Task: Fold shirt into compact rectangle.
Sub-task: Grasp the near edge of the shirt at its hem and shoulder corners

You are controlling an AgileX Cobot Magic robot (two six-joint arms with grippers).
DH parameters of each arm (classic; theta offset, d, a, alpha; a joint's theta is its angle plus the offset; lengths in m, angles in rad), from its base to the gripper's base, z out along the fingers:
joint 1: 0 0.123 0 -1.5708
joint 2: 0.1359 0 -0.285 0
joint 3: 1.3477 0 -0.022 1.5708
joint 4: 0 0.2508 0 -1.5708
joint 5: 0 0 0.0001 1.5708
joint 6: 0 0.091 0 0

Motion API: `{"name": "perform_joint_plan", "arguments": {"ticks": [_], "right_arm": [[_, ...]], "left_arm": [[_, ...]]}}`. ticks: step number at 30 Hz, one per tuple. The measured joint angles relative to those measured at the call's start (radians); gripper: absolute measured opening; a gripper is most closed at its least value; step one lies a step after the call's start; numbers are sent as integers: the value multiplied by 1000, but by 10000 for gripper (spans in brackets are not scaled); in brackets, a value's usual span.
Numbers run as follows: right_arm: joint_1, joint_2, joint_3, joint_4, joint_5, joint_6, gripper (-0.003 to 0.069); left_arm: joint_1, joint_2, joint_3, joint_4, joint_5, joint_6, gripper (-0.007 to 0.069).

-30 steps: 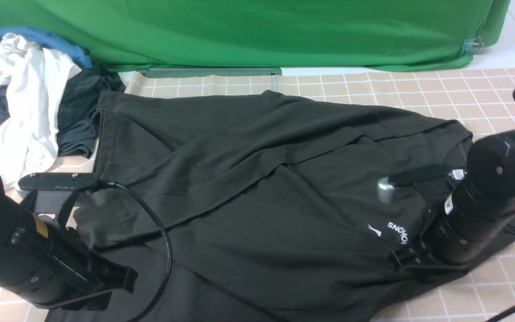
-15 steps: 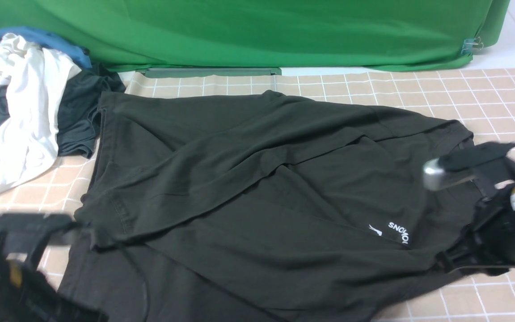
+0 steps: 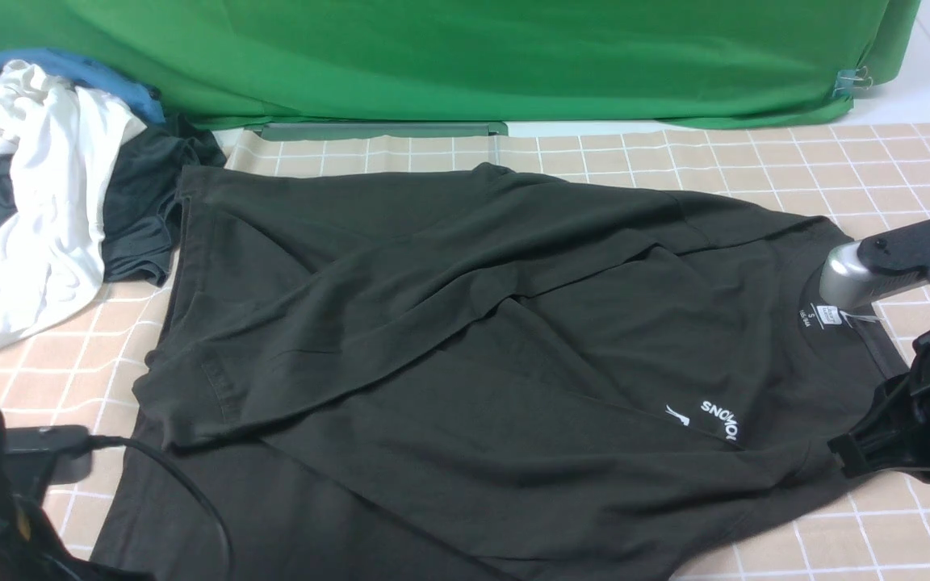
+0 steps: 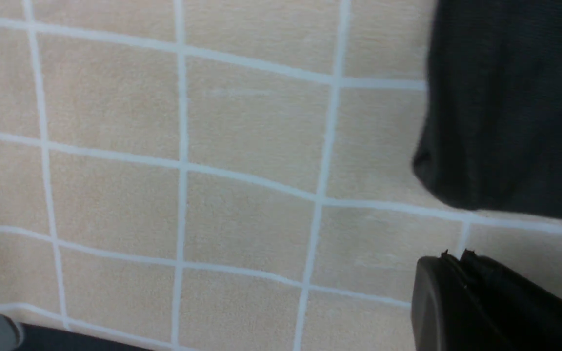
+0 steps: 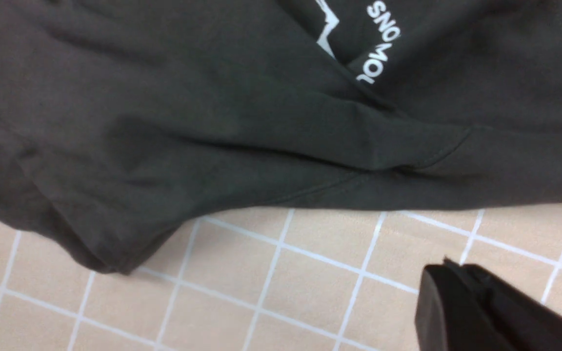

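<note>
The large black cotton T-shirt (image 3: 465, 347) lies partly folded across the beige checked tabletop (image 3: 675, 157). The left end effector (image 4: 459, 258) and right end effector (image 5: 449, 268) hover pinched closed and empty just off its edges, probably between folds.

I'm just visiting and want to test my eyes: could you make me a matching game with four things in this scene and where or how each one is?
1 shirt
2 white garment
3 green cloth
4 right gripper

A hung along the back
B shut, empty
C spread mid-table, partly folded
D bunched far left

Pairs: 1-C, 2-D, 3-A, 4-B
</note>
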Motion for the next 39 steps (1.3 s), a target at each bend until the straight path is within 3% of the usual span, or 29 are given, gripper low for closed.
{"name": "perform_joint_plan", "arguments": {"ticks": [4, 9, 13, 20, 23, 26, 29, 33, 39], "right_arm": [[0, 0, 0, 19, 2, -7, 45], [0, 0, 0, 24, -1, -25, 45], [0, 0, 0, 24, -9, -27, 45], [0, 0, 0, 25, -18, -30, 45], [0, 0, 0, 25, -31, -30, 45], [0, 0, 0, 25, -41, -30, 48], [0, 0, 0, 25, -52, -30, 51], [0, 0, 0, 25, -55, -30, 52], [0, 0, 0, 25, -54, -30, 58]], "left_arm": [[140, 17, -3, -68, -61, 122, 19], [202, 17, -3, -157, -96, 254, 39], [209, 17, -3, -164, -139, 322, 152], [209, 22, 16, -169, -227, 372, 453], [209, 32, 28, -190, -245, 405, 490], [209, 51, 30, -203, -247, 423, 482], [209, 83, 30, -211, -250, 426, 424], [209, 146, 21, -220, -236, 447, 302], [211, 166, -85, -218, -127, 468, 47]]}}
